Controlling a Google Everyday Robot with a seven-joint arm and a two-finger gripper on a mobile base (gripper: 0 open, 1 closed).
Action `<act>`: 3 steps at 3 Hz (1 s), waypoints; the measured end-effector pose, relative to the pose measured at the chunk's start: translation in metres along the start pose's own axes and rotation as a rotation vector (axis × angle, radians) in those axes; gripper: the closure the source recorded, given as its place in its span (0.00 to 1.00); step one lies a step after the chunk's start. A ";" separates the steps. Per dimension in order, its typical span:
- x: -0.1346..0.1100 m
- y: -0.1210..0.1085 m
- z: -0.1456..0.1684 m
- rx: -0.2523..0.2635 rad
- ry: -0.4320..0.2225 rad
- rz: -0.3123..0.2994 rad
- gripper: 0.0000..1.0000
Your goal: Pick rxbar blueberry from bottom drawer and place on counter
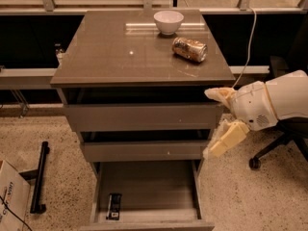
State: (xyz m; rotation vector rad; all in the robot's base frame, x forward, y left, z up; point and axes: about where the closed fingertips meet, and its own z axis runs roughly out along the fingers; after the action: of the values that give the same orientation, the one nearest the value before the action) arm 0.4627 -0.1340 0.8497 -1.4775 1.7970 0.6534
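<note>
The rxbar blueberry [113, 206] is a small dark bar lying flat in the front left corner of the bottom drawer [149, 191], which is pulled open. The counter [120, 52] tops the cabinet above it. My gripper [215, 123] is to the right of the cabinet, level with the upper two drawers, well above and right of the bar. Its two pale fingers [226, 139] are spread apart and hold nothing.
A white bowl [168, 21] and a gold-and-white can [189, 49] lying on its side sit at the back right of the counter. An office chair base [272, 150] is on the right. A cardboard box [12, 196] and a black bar [38, 177] are on the floor at left.
</note>
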 end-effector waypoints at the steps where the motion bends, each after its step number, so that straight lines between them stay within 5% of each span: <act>1: 0.013 0.007 0.030 -0.028 -0.092 0.049 0.00; 3: 0.047 0.020 0.119 -0.092 -0.289 0.138 0.00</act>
State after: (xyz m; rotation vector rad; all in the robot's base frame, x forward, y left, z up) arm 0.4627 -0.0682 0.7377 -1.2508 1.6705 0.9776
